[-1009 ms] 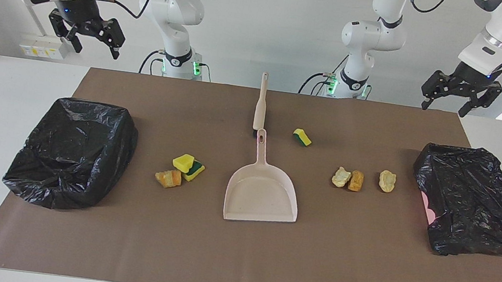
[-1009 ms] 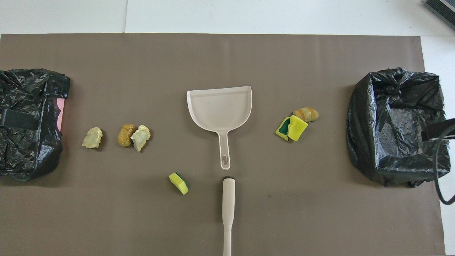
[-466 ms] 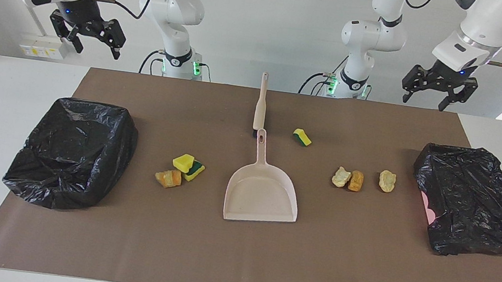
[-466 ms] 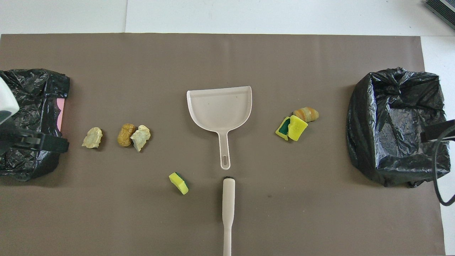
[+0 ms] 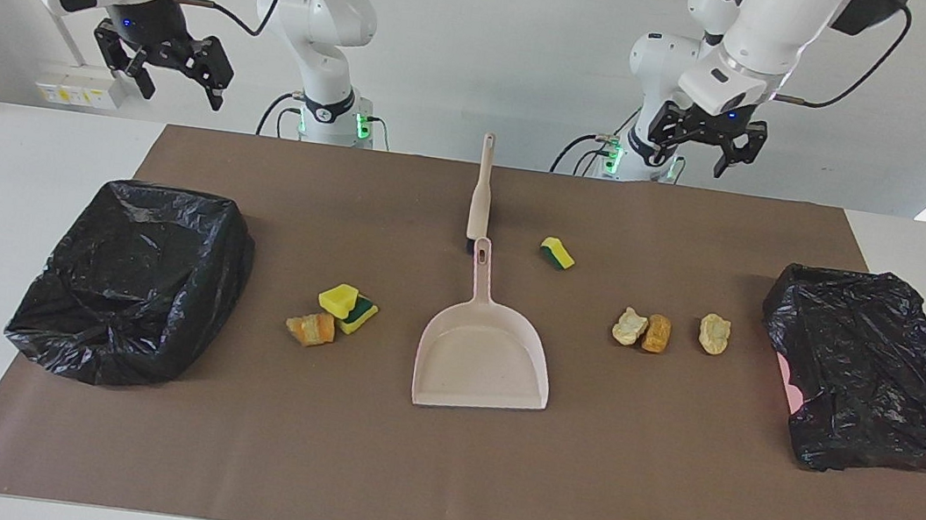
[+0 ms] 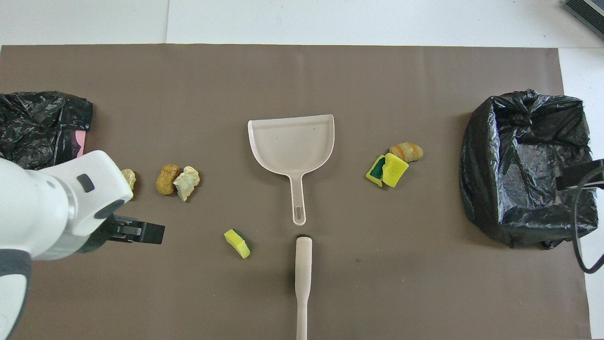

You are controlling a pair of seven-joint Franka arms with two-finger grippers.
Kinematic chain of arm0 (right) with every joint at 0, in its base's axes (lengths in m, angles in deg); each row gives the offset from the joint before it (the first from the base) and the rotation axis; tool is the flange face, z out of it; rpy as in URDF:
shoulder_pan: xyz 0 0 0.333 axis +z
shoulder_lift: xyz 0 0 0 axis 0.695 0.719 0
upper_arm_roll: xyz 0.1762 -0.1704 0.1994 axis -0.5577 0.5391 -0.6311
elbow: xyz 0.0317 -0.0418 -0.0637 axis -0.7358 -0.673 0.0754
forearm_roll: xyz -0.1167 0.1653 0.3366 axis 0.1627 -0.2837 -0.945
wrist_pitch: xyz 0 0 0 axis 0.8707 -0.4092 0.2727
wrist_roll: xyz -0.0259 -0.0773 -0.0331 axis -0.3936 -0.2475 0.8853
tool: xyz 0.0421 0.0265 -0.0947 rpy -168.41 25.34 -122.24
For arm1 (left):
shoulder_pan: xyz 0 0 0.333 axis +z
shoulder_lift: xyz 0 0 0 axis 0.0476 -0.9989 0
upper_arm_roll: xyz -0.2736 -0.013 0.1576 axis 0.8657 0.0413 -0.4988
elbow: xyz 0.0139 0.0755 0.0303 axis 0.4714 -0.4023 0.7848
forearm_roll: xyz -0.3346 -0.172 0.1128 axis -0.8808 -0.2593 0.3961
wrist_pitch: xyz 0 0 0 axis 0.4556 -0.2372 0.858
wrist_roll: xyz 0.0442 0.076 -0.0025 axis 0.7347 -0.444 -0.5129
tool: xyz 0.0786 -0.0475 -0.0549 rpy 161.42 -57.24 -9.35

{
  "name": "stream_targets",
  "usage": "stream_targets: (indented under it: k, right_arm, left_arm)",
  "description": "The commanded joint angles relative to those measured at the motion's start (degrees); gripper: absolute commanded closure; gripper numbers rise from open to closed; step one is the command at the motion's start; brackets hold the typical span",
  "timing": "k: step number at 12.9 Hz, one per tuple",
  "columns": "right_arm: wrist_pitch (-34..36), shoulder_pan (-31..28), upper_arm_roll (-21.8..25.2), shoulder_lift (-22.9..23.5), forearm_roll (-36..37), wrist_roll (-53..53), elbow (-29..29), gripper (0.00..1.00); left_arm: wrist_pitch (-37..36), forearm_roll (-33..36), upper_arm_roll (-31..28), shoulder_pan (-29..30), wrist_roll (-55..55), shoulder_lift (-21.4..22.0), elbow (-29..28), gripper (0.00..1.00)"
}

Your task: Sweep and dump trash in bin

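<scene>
Hanging high at robots' end: left gripper (image 5: 700,150), right gripper (image 5: 176,76), both spread, gripping nothing. Lying nearest: brush (image 5: 481,192). Then dustpan (image 5: 483,354), trash (image 5: 644,330) scattered both sides, bins (image 5: 134,280) at ends. Risking scatter: careless brushing knocking lumps past pan.

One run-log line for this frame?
left tool: open, raised | right tool: open, raised | dustpan: empty | brush: untouched | trash: unswept

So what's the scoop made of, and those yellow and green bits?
The dustpan looks like smooth, matte beige plastic: one moulded piece with a thin raised rim. The yellow-and-green bits look like kitchen sponge, soft yellow foam with a rougher green scrub layer. That is only how they look.
</scene>
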Motion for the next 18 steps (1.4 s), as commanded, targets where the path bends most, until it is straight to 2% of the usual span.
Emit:
stream_targets:
  k: [1, 4, 6, 9, 11, 14, 16, 18]
  right_arm:
    - [-1.16, -0.21, -1.66, 1.82, -0.10, 1.83, -0.44, 0.00]
    - [-3.61, 1.36, -3.26, 3.84, -0.45, 1.74, 0.18, 0.00]
    - [-6.60, 3.73, -3.26, 5.42, -0.63, 1.39, -0.17, 0.00]
    - [-10.64, 6.37, -3.34, 8.58, -0.72, 1.13, -0.26, 0.00]
    - [-13.45, 8.65, -3.26, 10.25, -0.72, -0.18, -0.26, 0.00]
    - [-17.15, 12.60, -3.34, 13.42, -1.15, -5.97, 0.00, 0.00]
    - [-20.04, 15.07, -3.26, 15.88, -3.69, -10.10, 0.18, 0.00]
    - [-22.86, 17.96, -3.26, 17.99, -4.14, -14.76, 0.18, 0.00]
  left_arm:
    - [5.37, -1.51, -1.06, -6.43, -6.36, 3.36, -8.10, 0.00]
    - [10.37, -1.95, -1.06, -14.34, -14.36, 5.82, -14.86, 0.00]
    - [13.01, -2.13, -1.06, -19.52, -19.54, 5.83, -17.16, 0.00]
    - [24.15, -2.39, -1.06, -29.54, -30.26, 4.86, -23.74, 0.00]
    - [29.70, -2.31, -1.06, -37.00, -36.50, -0.29, -25.08, 0.00]
    - [37.70, -2.39, -1.06, -43.61, -42.31, -7.16, -25.78, 0.00]
    - [40.00, -2.31, -0.98, -44.42, -43.30, -9.55, -26.22, 0.00]
    - [43.50, -2.39, -1.15, -47.23, -44.70, -14.98, -26.31, 0.00]
